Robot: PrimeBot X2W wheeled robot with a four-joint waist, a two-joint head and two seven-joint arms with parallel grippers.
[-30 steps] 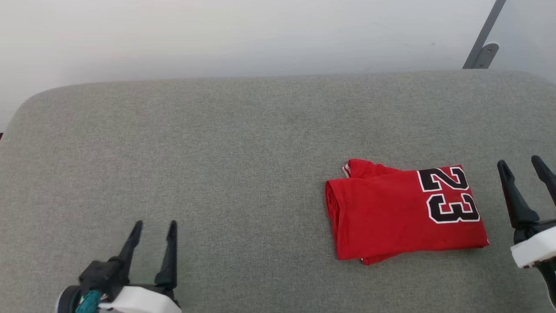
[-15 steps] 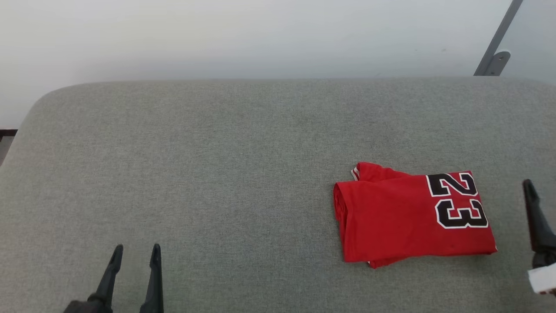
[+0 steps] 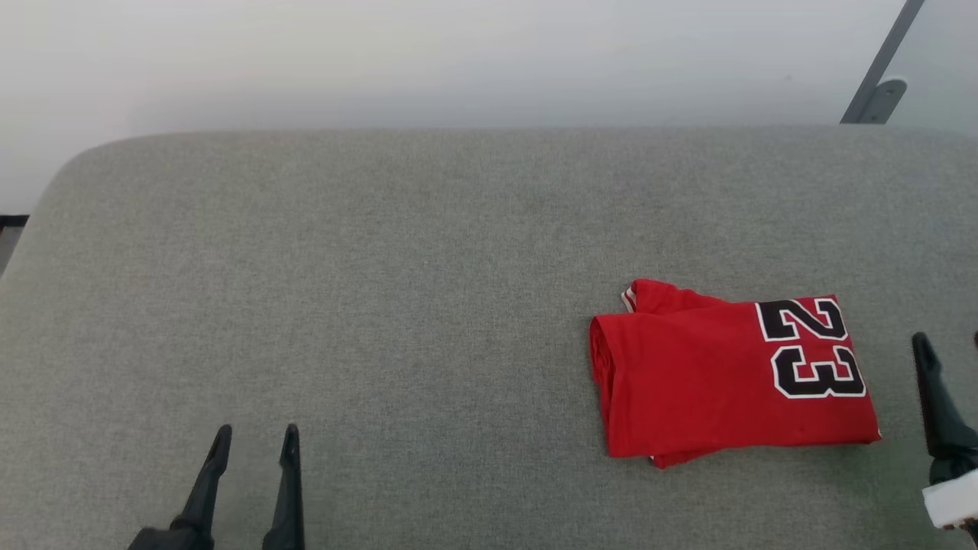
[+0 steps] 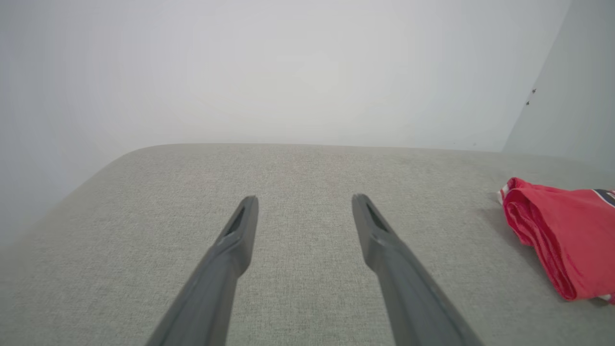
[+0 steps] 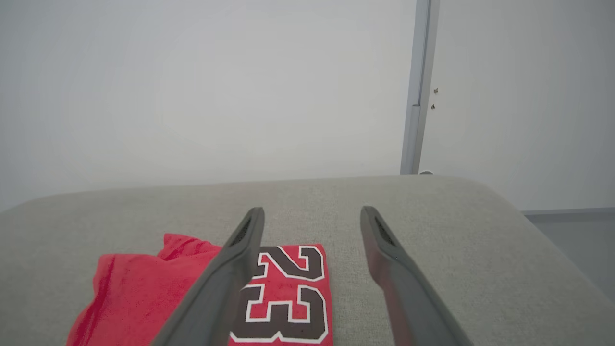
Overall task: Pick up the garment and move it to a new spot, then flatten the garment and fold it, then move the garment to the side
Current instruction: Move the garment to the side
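Garment [image 3: 726, 382] lies folded on the right part of a grey fabric surface [image 3: 397, 290], with nothing touching it. At the near left, the left end effector [image 3: 257, 431] sits over bare fabric, its two dark fingers apart and holding nothing. Further right, the red cloth shows a black, white-outlined "23" [image 3: 814, 347] at its right end and a bit of striped trim at its far left corner. Just right of it, the right end effector [image 3: 949, 340] has its fingers spread and empty, clear of the cloth. At the far right, a grey post [image 3: 879, 76] stands by the pale wall [image 3: 458, 61].
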